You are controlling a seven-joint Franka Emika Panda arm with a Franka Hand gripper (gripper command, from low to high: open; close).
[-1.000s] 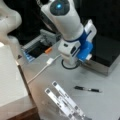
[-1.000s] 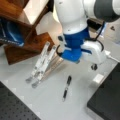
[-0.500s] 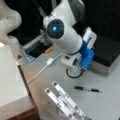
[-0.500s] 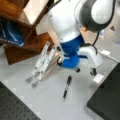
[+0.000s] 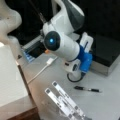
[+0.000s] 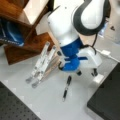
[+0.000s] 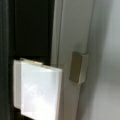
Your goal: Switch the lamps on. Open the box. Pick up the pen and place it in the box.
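Arm (image 5: 62,42) bent low over table (image 5: 105,100), wrist brought down at front edge of box (image 5: 110,50), apparently for reach to lid tab. Box seen shut, black lid flat, in both front views; lid not yet lifted. White strips (image 6: 41,63) left fanned near wooden stand, well apart from box. Gripper (image 6: 87,72) held at box front, white tab (image 7: 41,90) close before wrist camera; jaws are fully open, nothing seen held. Pen (image 5: 87,89) lies loose on table, near gripper, outside box.

two long white strips (image 5: 65,102) lie side by side on the grey table (image 5: 107,105) at 6 o'clock in a front view; a white cable (image 5: 41,71) runs at 9 o'clock.
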